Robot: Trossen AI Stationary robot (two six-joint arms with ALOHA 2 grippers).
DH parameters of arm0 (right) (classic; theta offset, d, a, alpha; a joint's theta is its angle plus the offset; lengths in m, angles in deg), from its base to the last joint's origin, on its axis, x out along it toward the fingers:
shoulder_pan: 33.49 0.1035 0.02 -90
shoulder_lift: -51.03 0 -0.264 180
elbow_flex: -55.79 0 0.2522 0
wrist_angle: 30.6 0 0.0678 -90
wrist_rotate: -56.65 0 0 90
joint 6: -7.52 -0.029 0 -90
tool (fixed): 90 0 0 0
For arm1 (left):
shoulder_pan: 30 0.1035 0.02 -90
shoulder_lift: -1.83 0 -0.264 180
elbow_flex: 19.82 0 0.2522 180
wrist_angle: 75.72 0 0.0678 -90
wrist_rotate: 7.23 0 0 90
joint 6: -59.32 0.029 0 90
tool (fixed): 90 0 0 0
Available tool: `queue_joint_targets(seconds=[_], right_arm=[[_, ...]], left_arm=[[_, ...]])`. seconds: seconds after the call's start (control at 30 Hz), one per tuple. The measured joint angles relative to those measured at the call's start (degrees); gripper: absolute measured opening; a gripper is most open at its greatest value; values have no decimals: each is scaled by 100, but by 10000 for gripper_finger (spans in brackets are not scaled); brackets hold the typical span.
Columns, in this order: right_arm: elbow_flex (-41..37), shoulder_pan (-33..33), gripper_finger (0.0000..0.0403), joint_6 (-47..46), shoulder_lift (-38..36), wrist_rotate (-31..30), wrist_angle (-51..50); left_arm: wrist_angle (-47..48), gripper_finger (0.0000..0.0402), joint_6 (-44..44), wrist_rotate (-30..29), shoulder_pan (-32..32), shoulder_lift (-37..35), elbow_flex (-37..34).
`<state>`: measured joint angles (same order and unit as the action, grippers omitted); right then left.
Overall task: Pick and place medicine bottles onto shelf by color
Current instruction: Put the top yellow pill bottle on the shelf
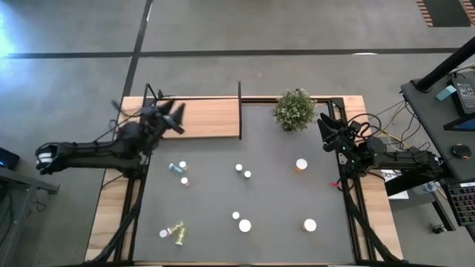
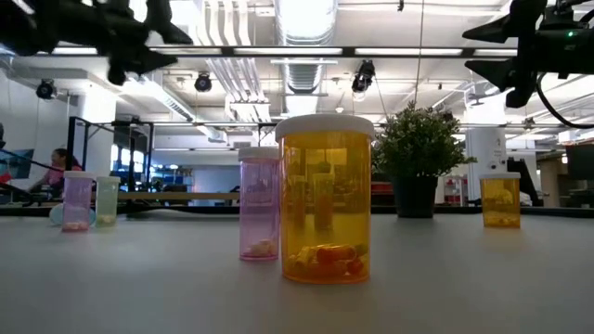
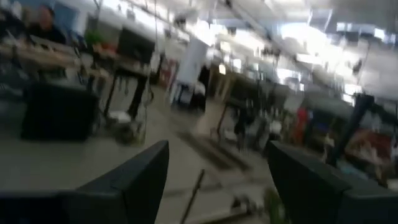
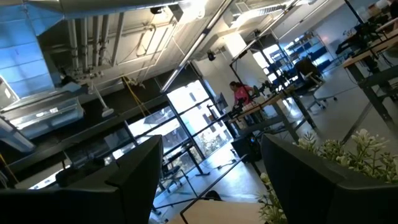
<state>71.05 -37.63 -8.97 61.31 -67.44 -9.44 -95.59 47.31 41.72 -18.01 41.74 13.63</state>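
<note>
Ten or so medicine bottles stand or lie scattered over my dark table. A pair sits mid-table, two wide orange ones toward the right edge, and a small cluster near the left edge with one tipped over. Two more lie close to the near-left corner. None is on the shelf, whose wood board sits at the far-left corner.

My left gripper hangs above that board with its fingers spread and nothing between them. My right gripper waits at the far-right corner beside the potted plant, fingers likewise apart and empty.

I judge these bottles light, rigid plastic, smooth-walled and nearly empty, so easy to tip or squirt out of a pinch. I would close across the body just under the white cap, and treat the toppled ones as liable to roll.
</note>
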Motion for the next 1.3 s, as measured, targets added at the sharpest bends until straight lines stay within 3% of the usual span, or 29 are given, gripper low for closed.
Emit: queue_joint_targets(seconds=[0.27, 0.53, 0.73, 1.03, 1.3], right_arm=[[0, -1, 260, 0, 1, -2, -2], [0, -1, 260, 0, -1, 1, -10], [0, 0, 260, 0, 0, -2, -13], [0, 0, 260, 0, 1, 0, -15], [0, -2, 260, 0, -1, -2, -17]], left_arm=[[132, 256, -680, 839, -3, 1074, 244], [153, 256, -1229, 2101, -85, 1848, 423], [344, 256, -1536, 3363, -87, 2346, 423], [712, 256, -3237, 3713, -70, 2974, 406], [846, 256, -3250, 4356, -46, 3259, 406]])
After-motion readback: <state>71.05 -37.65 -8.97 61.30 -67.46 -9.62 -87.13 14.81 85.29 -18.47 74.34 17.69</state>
